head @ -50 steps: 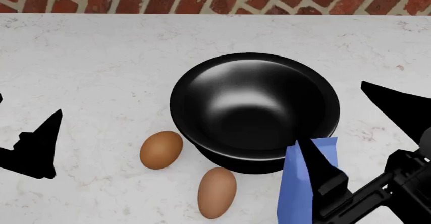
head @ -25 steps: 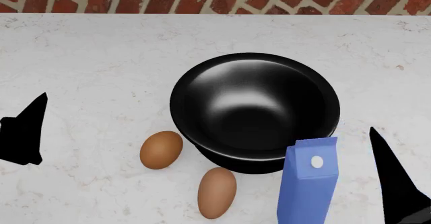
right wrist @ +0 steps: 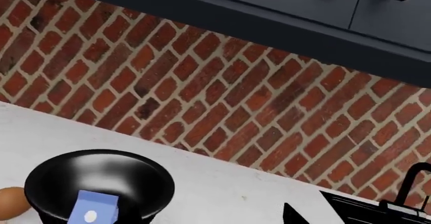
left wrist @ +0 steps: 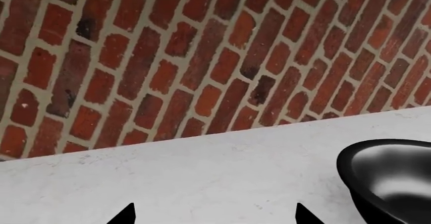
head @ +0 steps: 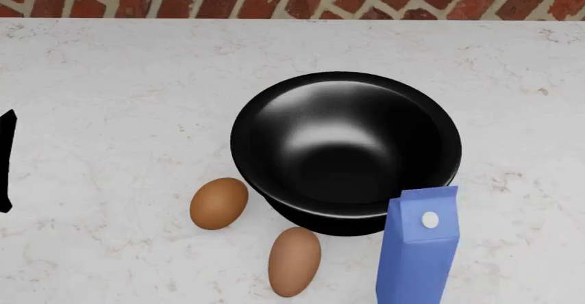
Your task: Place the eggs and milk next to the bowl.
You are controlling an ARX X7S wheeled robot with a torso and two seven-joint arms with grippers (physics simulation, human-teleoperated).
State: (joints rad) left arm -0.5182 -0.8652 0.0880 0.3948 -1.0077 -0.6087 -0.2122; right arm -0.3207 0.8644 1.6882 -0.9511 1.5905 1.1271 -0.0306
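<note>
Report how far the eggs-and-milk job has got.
It looks essentially done. Both eggs lie on the counter close beside the bowl, and the milk stands upright at its near rim. Nothing is in hand: the left end effector shows open and empty, the right is barely visible. Nothing obvious is left.

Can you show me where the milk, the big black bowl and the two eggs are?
milk (head: 416, 263), head view, carton's blue front.
bowl (head: 343, 146), head view, glossy inside.
left egg (head: 218, 203), head view, middle of shell.
right egg (head: 294, 261), head view, middle of shell.
</note>
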